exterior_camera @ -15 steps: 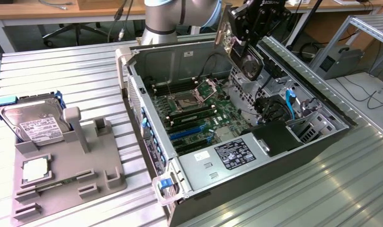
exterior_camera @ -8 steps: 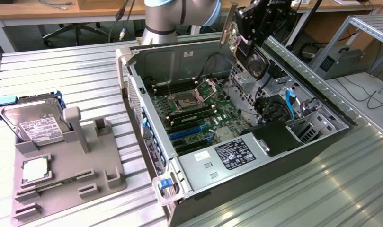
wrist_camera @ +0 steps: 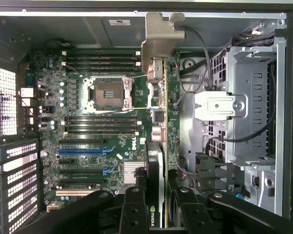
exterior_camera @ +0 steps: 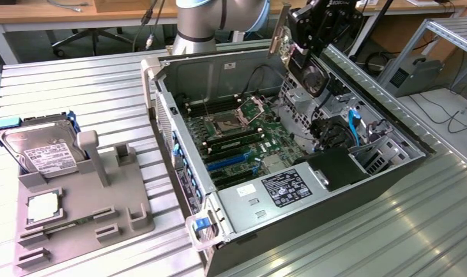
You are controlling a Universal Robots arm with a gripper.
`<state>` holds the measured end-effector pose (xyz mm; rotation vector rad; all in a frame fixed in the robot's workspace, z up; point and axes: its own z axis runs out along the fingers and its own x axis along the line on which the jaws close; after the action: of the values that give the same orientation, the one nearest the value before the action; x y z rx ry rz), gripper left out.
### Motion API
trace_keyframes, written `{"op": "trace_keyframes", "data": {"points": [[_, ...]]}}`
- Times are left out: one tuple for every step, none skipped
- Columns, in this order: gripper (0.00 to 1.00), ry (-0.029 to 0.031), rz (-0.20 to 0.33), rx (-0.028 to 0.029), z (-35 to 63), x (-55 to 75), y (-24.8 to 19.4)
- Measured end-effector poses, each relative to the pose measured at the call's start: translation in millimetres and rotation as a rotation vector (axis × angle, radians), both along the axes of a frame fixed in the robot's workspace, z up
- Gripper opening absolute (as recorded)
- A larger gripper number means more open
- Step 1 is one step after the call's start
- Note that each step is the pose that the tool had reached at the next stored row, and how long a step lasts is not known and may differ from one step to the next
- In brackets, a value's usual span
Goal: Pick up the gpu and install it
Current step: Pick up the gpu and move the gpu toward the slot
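The gpu [exterior_camera: 304,68], a black card with a silvery metal bracket [exterior_camera: 279,33] at one end, hangs in the air above the open computer case [exterior_camera: 189,118]. My gripper [exterior_camera: 312,49] is shut on it. In the wrist view the gpu [wrist_camera: 156,165] is seen edge-on between my black fingers [wrist_camera: 133,210], and its bracket [wrist_camera: 161,41] points away from the camera. Below it lies the green motherboard [wrist_camera: 112,161] with its dark and blue expansion slots [wrist_camera: 83,151]. The card is well above the board, touching nothing in the case.
The case holds an empty CPU socket [wrist_camera: 107,92], memory sticks [wrist_camera: 102,59], a metal drive cage [wrist_camera: 244,102] and a power supply [exterior_camera: 283,187]. At the exterior view's left, a grey fixture [exterior_camera: 102,208] carries a hard drive [exterior_camera: 42,149] and a small square chip [exterior_camera: 42,206].
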<state>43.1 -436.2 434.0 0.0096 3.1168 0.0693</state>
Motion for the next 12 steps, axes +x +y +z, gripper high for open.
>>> {"op": "trace_keyframes", "data": {"points": [[0.27,0.0000,-0.001,-0.0001,0.0,0.1,0.0],[0.27,0.0000,-0.001,-0.0001,0.0,0.3,0.0],[0.27,0.0000,-0.001,-0.0001,0.0,0.3,0.0],[0.27,0.0001,-0.001,-0.0001,0.0,0.3,0.0],[0.27,0.0000,-0.001,-0.0001,0.1,0.4,0.0],[0.27,0.0000,-0.001,-0.0001,0.0,0.4,0.0],[0.27,0.0000,-0.001,-0.0001,0.1,0.3,0.0],[0.27,0.0001,-0.001,-0.0001,0.0,0.7,0.0],[0.27,0.0000,-0.001,-0.0001,0.0,1.4,0.0],[0.27,0.0000,-0.001,0.0000,0.0,1.4,0.0],[0.27,0.0000,-0.001,-0.0001,0.0,1.5,0.0],[0.27,0.0000,-0.001,-0.0001,0.1,1.5,0.0]]}}
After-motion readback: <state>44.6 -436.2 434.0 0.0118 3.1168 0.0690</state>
